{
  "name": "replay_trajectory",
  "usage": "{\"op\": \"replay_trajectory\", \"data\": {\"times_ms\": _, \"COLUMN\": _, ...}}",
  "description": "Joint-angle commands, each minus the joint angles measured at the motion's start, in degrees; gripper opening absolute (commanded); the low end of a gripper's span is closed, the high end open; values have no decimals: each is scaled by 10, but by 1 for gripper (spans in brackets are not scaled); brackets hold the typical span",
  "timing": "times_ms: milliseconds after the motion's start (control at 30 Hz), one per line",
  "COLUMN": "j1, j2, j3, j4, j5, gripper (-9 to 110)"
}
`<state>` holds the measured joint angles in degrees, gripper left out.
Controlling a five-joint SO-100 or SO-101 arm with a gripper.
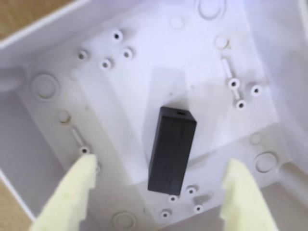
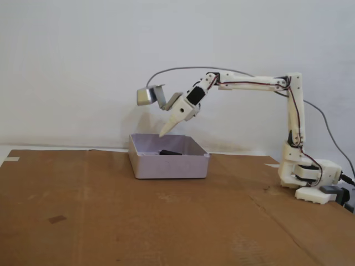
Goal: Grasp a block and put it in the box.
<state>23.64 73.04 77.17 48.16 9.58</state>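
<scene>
In the wrist view we see two pale fingers nearest us, the jaws spread wide and holding nothing; beyond them one black block lies on the floor of the one box, which sits on the brown tabletop

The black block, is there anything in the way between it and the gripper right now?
Nothing visible. In the wrist view the block lies alone on the floor of the box, and the gripper hangs open above it, one finger on either side, with only empty space between.
</scene>
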Motion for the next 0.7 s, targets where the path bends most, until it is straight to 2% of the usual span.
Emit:
{"op": "replay_trajectory", "data": {"times_ms": 0, "j1": -12, "j2": 115, "j3": -65, "j4": -6, "j5": -5, "gripper": 31}}
{"op": "replay_trajectory", "data": {"times_ms": 467, "j1": -48, "j2": 205, "j3": -57, "j4": -2, "j5": -4, "gripper": 31}}
{"op": "replay_trajectory", "data": {"times_ms": 667, "j1": -59, "j2": 224, "j3": -56, "j4": 4, "j5": -2, "gripper": 17}}
